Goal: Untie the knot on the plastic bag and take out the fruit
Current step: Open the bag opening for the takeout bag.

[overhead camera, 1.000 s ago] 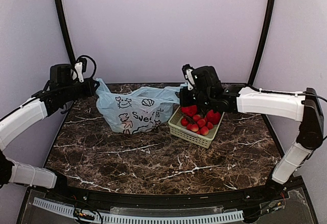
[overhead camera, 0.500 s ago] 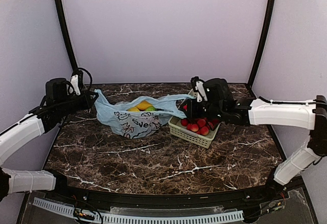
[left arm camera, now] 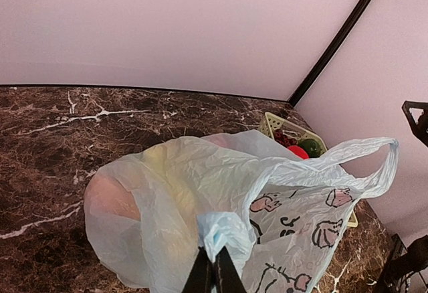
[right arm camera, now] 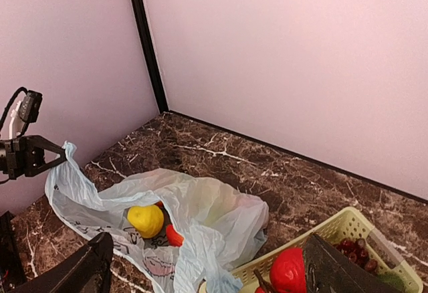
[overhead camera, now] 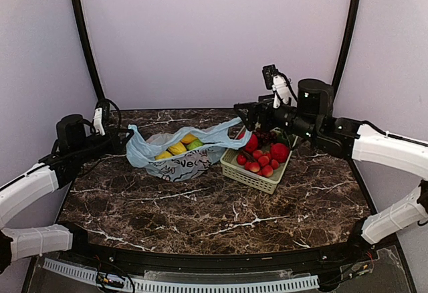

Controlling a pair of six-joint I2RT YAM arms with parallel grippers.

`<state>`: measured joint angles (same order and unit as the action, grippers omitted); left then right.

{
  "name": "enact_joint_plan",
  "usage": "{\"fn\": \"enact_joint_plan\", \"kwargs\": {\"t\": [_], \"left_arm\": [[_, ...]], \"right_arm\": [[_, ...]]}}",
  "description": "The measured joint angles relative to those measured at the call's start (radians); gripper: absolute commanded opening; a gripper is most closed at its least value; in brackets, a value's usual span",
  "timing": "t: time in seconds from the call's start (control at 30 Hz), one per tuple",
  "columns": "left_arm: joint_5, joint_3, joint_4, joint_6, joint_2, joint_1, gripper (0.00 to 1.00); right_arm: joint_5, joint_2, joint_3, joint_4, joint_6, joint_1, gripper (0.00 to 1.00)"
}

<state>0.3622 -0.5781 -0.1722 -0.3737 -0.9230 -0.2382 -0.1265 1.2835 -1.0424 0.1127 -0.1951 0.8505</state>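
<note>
You have soft, even light in all three views, so shadows stay faint: just a dim patch beneath the plastic bag (overhead camera: 175, 164) and the basket (overhead camera: 251, 178) on the table (overhead camera: 200, 219). The polished marble gives you a mild sheen and no harsh glare. The overhead view is slightly grainy and soft. In the wrist views the walls turn pinkish, and the left gripper (left arm camera: 212, 259) and right gripper (right arm camera: 208, 239) show as dark, blurred shapes at the bottom edge.
</note>
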Motion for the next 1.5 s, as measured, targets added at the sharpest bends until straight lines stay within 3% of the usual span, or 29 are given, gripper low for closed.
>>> {"fn": "enact_joint_plan", "kwargs": {"t": [0.23,0.37,0.93,1.23,1.3,1.37,1.4,1.47,1.5], "left_arm": [[0.026,0.006,-0.014,0.000,0.017,0.000,0.01],[0.039,0.006,-0.014,0.000,0.017,0.000,0.01],[0.093,0.005,-0.009,0.004,-0.007,0.000,0.01],[0.108,-0.030,0.004,0.005,-0.023,0.000,0.01],[0.112,-0.038,0.008,0.005,-0.026,0.000,0.01],[0.114,-0.047,0.010,0.006,-0.031,0.000,0.01],[0.116,-0.051,0.011,0.005,-0.034,0.000,0.01],[0.118,-0.062,0.018,0.006,-0.041,0.000,0.01],[0.119,-0.075,0.027,0.006,-0.048,0.000,0.01]], "right_arm": [[0.070,0.180,-0.311,-0.078,0.128,0.000,0.99],[0.140,0.354,-0.538,-0.215,0.202,0.000,0.99],[0.327,0.914,-1.155,-0.729,0.492,0.000,0.99],[0.347,1.030,-1.229,-0.829,0.597,0.013,0.98],[0.328,1.050,-1.241,-0.835,0.606,0.021,0.91],[0.305,1.073,-1.257,-0.833,0.608,0.023,0.77],[0.296,1.081,-1.263,-0.830,0.607,0.024,0.64],[0.276,1.097,-1.278,-0.822,0.594,0.027,0.27],[0.267,1.102,-1.288,-0.817,0.591,0.027,0.13]]}}
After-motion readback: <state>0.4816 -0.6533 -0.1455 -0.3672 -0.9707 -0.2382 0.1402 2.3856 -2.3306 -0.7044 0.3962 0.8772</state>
